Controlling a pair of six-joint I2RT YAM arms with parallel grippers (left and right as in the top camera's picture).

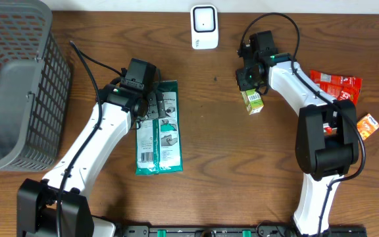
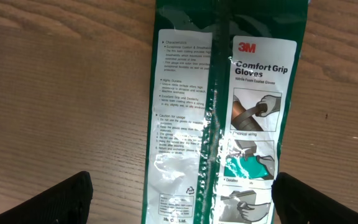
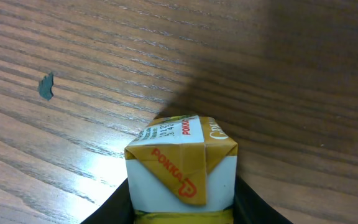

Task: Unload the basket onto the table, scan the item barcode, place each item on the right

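Right pincer [image 1: 251, 83] grasps a Pokka drink carton [image 3: 182, 165]; left pincer [image 1: 151, 107] hangs released above a 3M gloves packet [image 2: 253, 93].

White label on green plastic glove packet [image 2: 261, 93] read "3M Comfort Grip Gloves"; the smallest print was unreadable. Folded flap of small yellow-and-white drink carton [image 3: 182, 168] read "POKKA" in orange.

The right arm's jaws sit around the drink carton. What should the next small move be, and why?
Probably close the right gripper jaws firmly on the yellow-and-white Pokka drink carton. It lies on the wooden table between them, but a firm grip isn't clear. The white scanner sits apart from it, so lifting comes after.
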